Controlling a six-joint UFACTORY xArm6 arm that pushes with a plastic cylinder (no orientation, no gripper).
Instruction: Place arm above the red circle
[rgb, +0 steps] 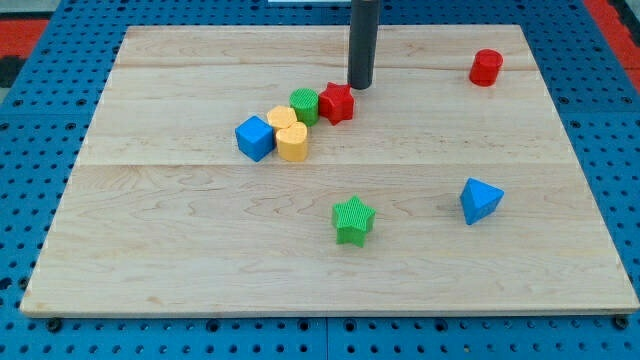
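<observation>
Though the goal is the red circle (486, 67), my tip (360, 87) sits well apart from it, down on the bench (180, 240) just beside the red star (337, 102), at that block's upper right edge; touching or a hair off, cannot tell.

Red circle: alone near the view's top right corner, standing upright, nothing around it.

Cluster at centre-left: green cylinder (304, 105) touching the red star's left side; yellow block (289, 136), shape like two joined rounds, below it; blue cube (255, 137) at the yellow's left.

Loose blocks: green star (353, 220) low centre, blue triangle (480, 200) toward the view's right.

No gripper on this rig, only the rod, so nothing to open or close.

Progress, as I judge it: little done. What is left is a sweep toward the view's right and slightly up, ending just on the top side of the red circle. Path looks free of blocks.
</observation>
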